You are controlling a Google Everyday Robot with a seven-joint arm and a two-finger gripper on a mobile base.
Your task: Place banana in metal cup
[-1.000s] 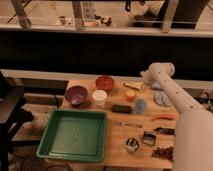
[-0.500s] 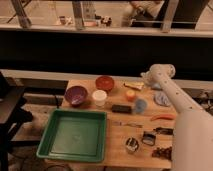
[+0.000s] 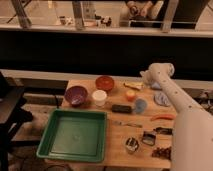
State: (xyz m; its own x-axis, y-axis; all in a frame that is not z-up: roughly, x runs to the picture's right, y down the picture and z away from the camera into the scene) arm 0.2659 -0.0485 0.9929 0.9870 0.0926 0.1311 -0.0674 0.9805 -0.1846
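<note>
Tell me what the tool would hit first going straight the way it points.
The tool is just right of the banana and seems to point left and down toward it. The banana looks first in that line, though depth is unclear.

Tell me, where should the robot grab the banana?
Best around its middle, coming straight down from above. The banana lies flat and slim, running roughly left to right, so the tool could close across its narrow width. An orange round thing sits close in front of it, so a side approach looks crowded. The tool hangs just right of the banana.
</note>
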